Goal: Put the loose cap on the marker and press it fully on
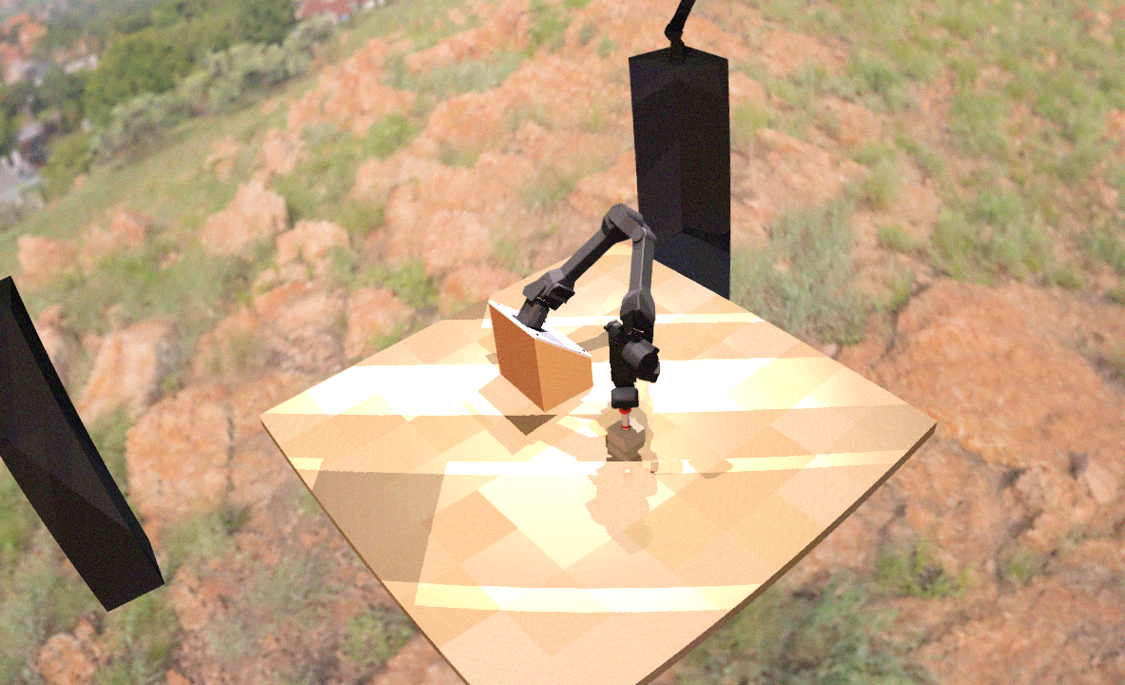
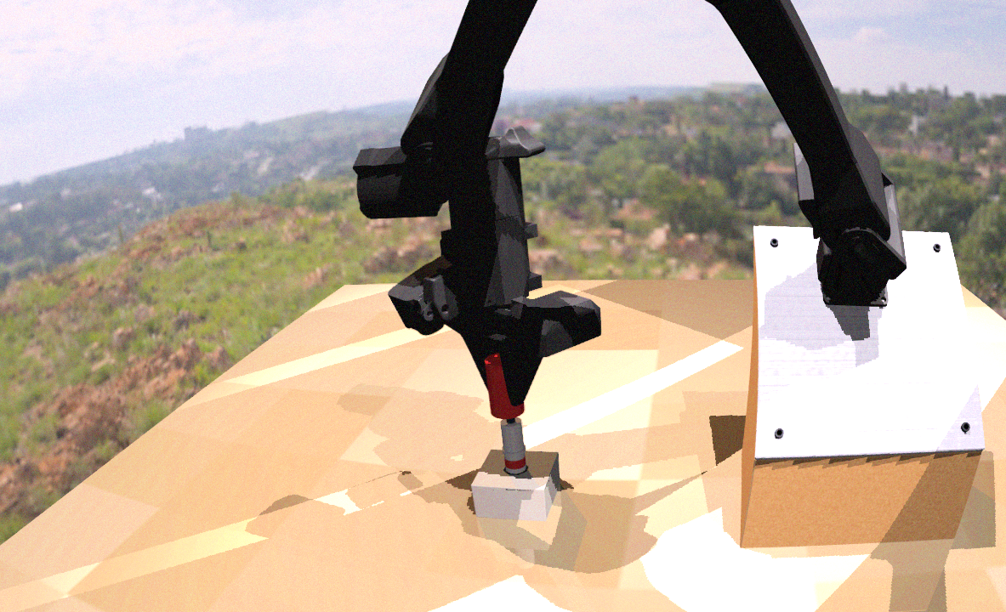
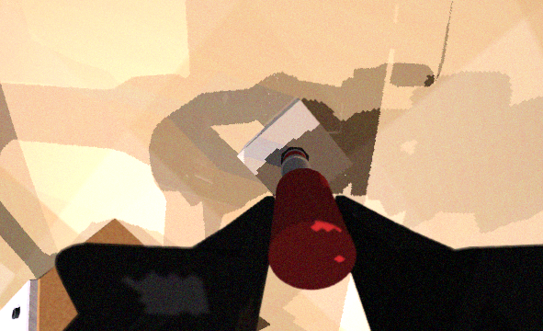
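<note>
Now seating cap [image 2: 498, 386]: gripper [image 2: 503, 380] clamped on it, directly above holder block [image 2: 513, 495] on table [image 2: 186, 487], cap mouth meeting top of upright marker [image 2: 514, 447]. Judged next: straight downward press until clicked, then release and retreat.

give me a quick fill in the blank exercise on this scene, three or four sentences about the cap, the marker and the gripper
1. The black parallel-jaw gripper is shut on the ____ cylindrical cap.
2. The grey marker with a red band stands upright in the white ____ block.
3. The cap's lower end sits at the marker's ____, with the banded barrel below it uncovered.
4. The arm's base is bolted to a white plate on the ____ wedge-shaped stand.

Missing words: red; holder; tip; brown
</note>
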Controlling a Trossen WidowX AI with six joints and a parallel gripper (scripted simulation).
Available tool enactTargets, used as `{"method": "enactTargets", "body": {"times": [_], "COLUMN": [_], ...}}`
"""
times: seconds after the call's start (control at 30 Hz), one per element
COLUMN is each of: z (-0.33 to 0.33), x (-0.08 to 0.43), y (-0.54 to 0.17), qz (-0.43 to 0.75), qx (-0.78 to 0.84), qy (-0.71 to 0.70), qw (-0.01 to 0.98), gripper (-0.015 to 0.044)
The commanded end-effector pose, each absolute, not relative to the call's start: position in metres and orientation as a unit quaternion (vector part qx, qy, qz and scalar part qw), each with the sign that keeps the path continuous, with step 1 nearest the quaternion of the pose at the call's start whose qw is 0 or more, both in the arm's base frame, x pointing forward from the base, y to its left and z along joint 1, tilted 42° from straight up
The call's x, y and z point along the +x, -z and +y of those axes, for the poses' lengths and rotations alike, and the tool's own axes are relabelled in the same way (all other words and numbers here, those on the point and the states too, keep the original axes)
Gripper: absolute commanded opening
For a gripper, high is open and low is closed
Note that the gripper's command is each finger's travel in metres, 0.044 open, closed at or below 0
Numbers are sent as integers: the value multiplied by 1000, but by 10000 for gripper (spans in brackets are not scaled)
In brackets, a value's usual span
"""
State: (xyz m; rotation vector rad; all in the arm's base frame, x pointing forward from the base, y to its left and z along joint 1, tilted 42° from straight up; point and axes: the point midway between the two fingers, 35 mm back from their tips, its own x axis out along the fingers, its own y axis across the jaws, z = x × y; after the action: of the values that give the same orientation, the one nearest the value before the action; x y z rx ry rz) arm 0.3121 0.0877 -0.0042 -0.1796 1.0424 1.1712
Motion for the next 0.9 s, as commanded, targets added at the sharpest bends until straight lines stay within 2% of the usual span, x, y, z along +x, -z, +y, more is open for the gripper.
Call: {"method": "enactTargets", "body": {"times": [0.0, 0.87], "z": [92, 114], "x": [311, 310], "y": [9, 32], "qz": [470, 469], "qx": [-78, -76], "qy": [-527, -528], "qw": [704, 704], "gripper": [0, 0]}}
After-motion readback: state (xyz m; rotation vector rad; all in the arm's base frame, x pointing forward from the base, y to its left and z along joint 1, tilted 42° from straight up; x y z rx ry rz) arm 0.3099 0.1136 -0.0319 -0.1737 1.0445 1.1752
